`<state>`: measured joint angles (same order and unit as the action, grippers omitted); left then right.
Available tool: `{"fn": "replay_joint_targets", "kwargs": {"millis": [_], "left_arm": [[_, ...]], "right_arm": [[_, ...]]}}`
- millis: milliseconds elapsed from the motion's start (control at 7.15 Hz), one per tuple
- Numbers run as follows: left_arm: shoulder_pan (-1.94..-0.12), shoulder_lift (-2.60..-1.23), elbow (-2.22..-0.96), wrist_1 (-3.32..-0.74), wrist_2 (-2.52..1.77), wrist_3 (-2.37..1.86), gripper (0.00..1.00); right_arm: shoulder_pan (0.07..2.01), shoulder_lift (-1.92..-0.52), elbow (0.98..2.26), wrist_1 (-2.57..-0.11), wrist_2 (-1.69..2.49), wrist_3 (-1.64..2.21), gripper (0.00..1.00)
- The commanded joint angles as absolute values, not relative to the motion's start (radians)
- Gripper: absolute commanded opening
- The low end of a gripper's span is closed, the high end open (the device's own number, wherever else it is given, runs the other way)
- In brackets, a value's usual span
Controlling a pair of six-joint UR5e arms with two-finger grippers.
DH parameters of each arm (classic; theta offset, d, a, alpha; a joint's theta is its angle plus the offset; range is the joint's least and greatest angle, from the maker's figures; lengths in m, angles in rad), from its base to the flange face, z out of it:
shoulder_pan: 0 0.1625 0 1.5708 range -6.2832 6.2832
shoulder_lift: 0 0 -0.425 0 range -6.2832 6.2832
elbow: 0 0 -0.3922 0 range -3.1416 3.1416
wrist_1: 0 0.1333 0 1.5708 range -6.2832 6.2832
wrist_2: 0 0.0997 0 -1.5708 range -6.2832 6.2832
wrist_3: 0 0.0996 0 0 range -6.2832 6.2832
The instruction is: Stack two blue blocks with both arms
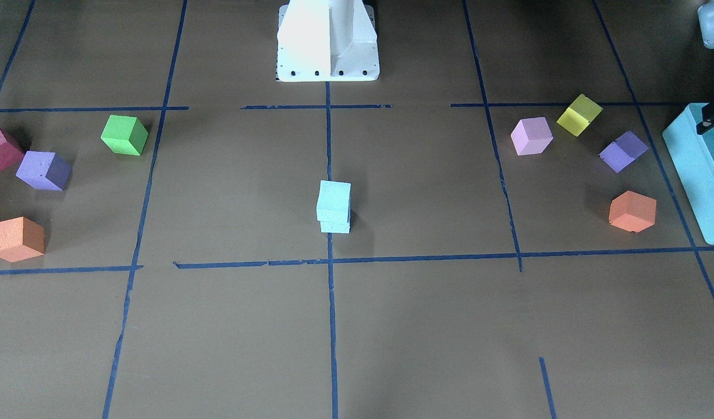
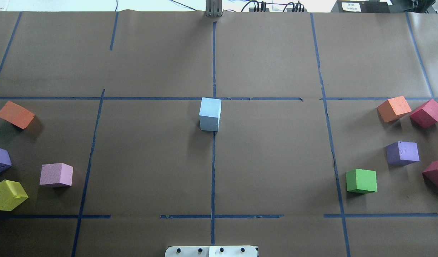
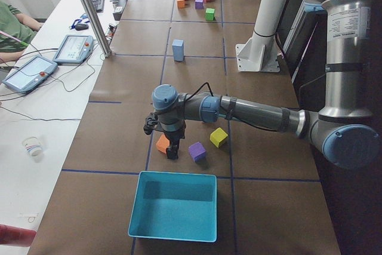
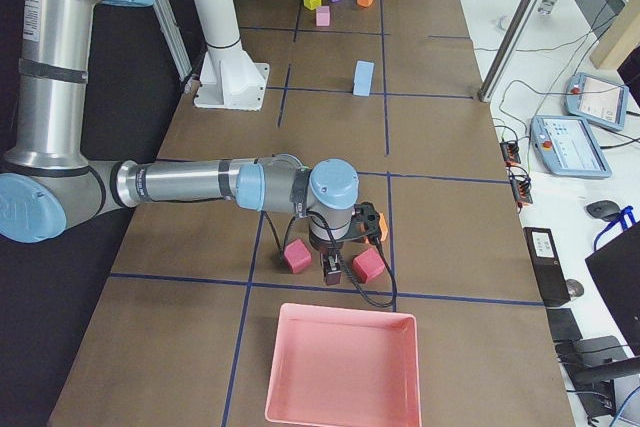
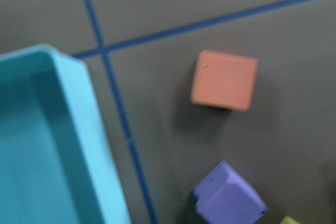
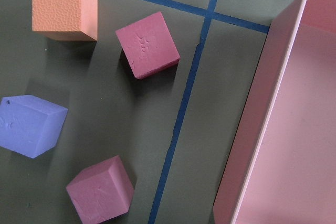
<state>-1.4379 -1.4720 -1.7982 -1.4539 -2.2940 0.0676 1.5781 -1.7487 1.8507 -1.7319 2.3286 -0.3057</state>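
Note:
The two pale blue blocks stand stacked, one on top of the other, at the middle of the table on the centre tape line: the upper block sits on the lower block. The stack also shows in the overhead view and both side views. No gripper touches it. My left gripper hangs far from it over the cubes beside the teal box. My right gripper hangs at the other table end among red cubes. I cannot tell whether either is open or shut.
A teal box stands at the left end, a pink tray at the right end. Orange, purple, yellow and pink cubes lie near the left arm. Green, purple, orange and red cubes lie near the right arm.

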Motion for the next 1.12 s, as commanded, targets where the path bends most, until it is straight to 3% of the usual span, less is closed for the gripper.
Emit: {"fn": "replay_joint_targets", "kwargs": {"millis": [0, 979], "left_arm": [[-1.531, -1.453, -1.763, -1.46, -2.283, 0.074, 1.0], [-1.531, -1.454, -1.776, -1.445, -2.279, 0.069, 1.0]], "right_arm": [[1.577, -1.749, 1.845, -1.732, 2.329, -0.305, 1.0], [1.577, -1.749, 1.844, -1.732, 2.342, -0.305, 1.0]]}}
